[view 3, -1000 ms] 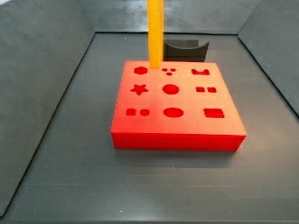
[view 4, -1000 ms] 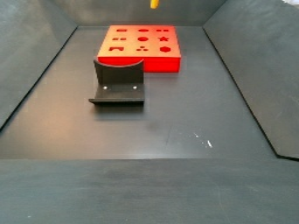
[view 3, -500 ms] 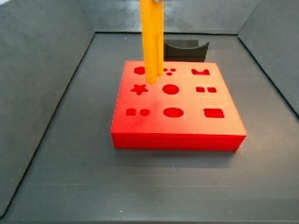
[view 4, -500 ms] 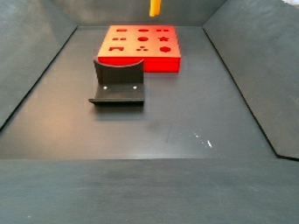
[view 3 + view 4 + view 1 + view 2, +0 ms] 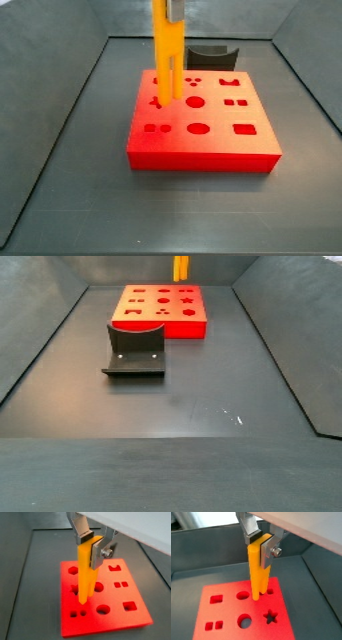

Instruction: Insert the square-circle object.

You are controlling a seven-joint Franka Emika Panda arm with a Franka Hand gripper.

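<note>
Wrist views both show the gripper [image 5: 92, 546] clamped on the upper end of the square-circle object [image 5: 85, 571], its flat silver fingers [image 5: 81, 532] pressed against the bar's two sides so that the bar hangs straight down from between them. Compared with a second ago, in a side view the bar [image 5: 166, 55] has shifted toward the near-left part of the red block [image 5: 199, 122] and come lower, its forked end now showing over the star-shaped hole's area rather than near the back row of holes. That suggests the arm is lining the prongs up with a hole, though insertion does not look begun: in a wrist view the tip [image 5: 257, 594] seems to sit above the block's [image 5: 238, 614] face, and whether it touches cannot be told. Far below the fingers and beyond the block stands the fixture [image 5: 135, 351], well apart from the bar. The gripper itself is cut off at the top edge in both side views, so only the bar's lower part [image 5: 181, 266] shows there, and which hole lies under the prongs is hard to make out.
</note>
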